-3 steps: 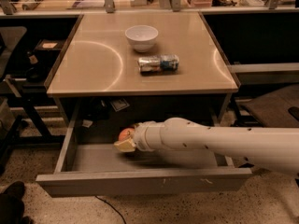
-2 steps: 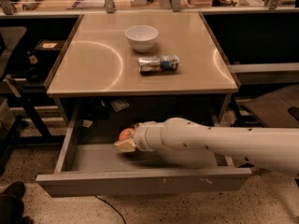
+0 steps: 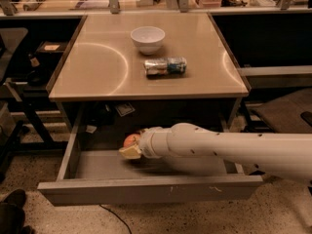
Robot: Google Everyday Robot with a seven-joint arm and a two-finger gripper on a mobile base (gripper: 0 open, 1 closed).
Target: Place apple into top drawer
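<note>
The top drawer (image 3: 146, 190) is pulled open below the beige table; its grey front panel faces me. My white arm reaches in from the right, over the drawer's inside. The gripper (image 3: 131, 147) is at the arm's left end, inside the drawer near its back left. It is opening around the red-orange apple (image 3: 130, 140), which shows partly between the wrist and a pale fingertip (image 3: 128, 153). The apple sits low over the drawer floor; I cannot tell whether it touches it.
On the beige table (image 3: 97, 72) are a white bowl (image 3: 147, 38) and a silver-and-blue can. Dark shelving and a cart stand at the left, a dark chair seat (image 3: 282, 113) at the right. Cluttered benches lie behind.
</note>
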